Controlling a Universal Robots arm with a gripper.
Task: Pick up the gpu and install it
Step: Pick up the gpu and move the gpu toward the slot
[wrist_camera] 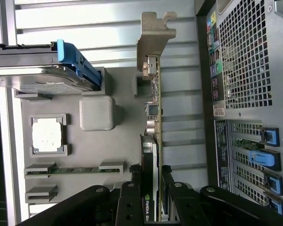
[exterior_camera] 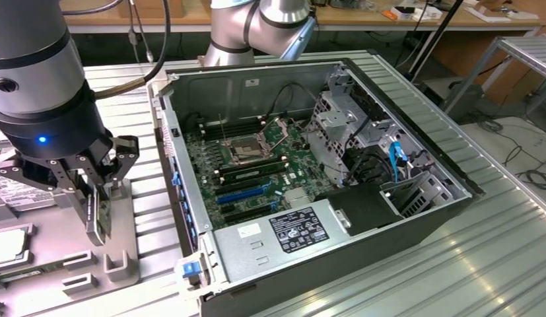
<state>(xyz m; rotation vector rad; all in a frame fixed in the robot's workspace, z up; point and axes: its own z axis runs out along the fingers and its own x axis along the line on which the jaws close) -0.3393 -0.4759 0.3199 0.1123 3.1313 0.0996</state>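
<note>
While the open computer case (exterior_camera: 317, 178) lies on the tabletop (exterior_camera: 484, 264), the hand (exterior_camera: 96, 195) grips the gpu (exterior_camera: 98, 221). The card stands on edge, just outside the case's rear panel. A grey parts tray (exterior_camera: 43, 244) lies on that same side of the case.

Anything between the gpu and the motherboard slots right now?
Yes. The gripper holds the gpu at the grey tray; the case's side wall with blue clips stands between it and the blue slots.
</note>
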